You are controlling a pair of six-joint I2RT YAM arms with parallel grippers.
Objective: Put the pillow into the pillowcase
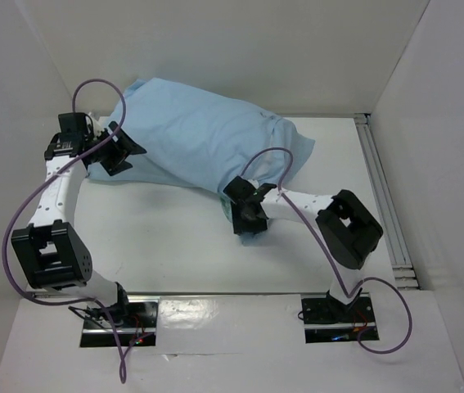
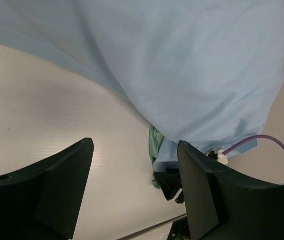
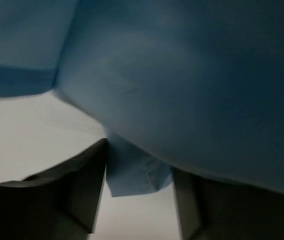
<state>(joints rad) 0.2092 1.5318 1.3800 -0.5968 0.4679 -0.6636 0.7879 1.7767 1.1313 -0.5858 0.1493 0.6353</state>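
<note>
White tabletop [image 1: 174,246] is being spanned, far side, by the bulging light-blue pillowcase [image 1: 199,139]; the pillow, unseen, is probably inside. Left gripper [image 1: 117,151] is being held wide at its left end, right gripper [image 1: 248,209] apart around the near hem [image 3: 136,175]: soft, light cloth, judged best pinched there.

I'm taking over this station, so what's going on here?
Two arms are working on a light-blue pillowcase lying plump on the table, with no white pillow showing outside it. The left hand sits open at its left end. The right hand, open, has a flap of its near edge between its fingers.
</note>
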